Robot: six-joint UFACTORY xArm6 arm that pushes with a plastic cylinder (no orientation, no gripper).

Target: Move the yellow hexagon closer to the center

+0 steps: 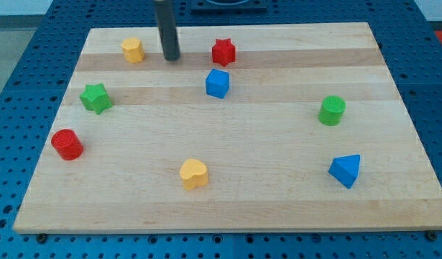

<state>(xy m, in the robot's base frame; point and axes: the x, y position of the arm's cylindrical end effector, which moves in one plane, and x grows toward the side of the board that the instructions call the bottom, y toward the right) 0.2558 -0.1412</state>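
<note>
The yellow hexagon (133,50) sits near the board's top left. My tip (171,57) rests on the board just to the hexagon's right, a small gap between them. The rod rises from it out of the view's top. The red star (223,52) lies to the right of the tip, and the blue cube (217,83) is below that star.
A green star (96,98) and a red cylinder (67,144) lie at the left. A yellow heart (193,173) is at the bottom middle. A green cylinder (332,110) and a blue triangle (346,170) are at the right. The wooden board (278,208) lies on a blue perforated table.
</note>
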